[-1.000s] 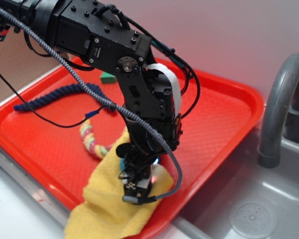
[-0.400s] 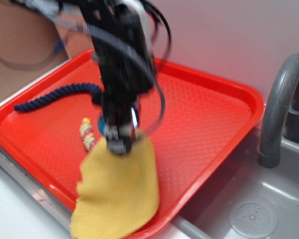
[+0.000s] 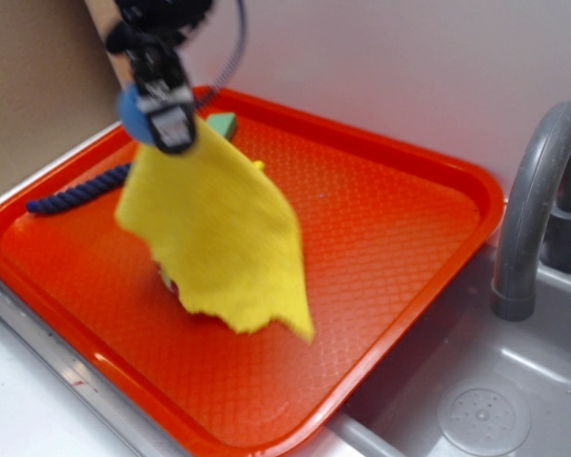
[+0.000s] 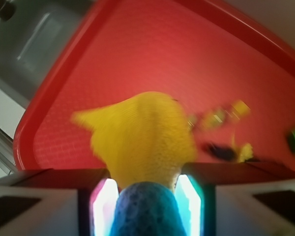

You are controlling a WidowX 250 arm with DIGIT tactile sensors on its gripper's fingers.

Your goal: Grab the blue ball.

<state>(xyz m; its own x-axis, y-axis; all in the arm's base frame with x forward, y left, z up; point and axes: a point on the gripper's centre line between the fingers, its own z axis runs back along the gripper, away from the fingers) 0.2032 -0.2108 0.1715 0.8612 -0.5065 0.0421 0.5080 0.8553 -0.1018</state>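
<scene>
The gripper (image 4: pixel 146 196) is clamped on the blue ball (image 4: pixel 146 211), with the yellow cloth (image 3: pixel 219 233) pinched alongside and dangling below it. That snagged cloth could loosen the hold, dropping the ball onto the red tray (image 3: pixel 390 248) beneath.

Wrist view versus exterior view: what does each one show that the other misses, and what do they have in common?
Only the wrist view shows the blue ball seated between the tool's two fingers, its dimpled surface visible, with the yellow cloth caught there too.

Only the exterior view shows the grey faucet and the cloth hanging well above the tray with the navy rope lying behind it.

Both show the red tray, the cloth, the ball and a green block.
</scene>
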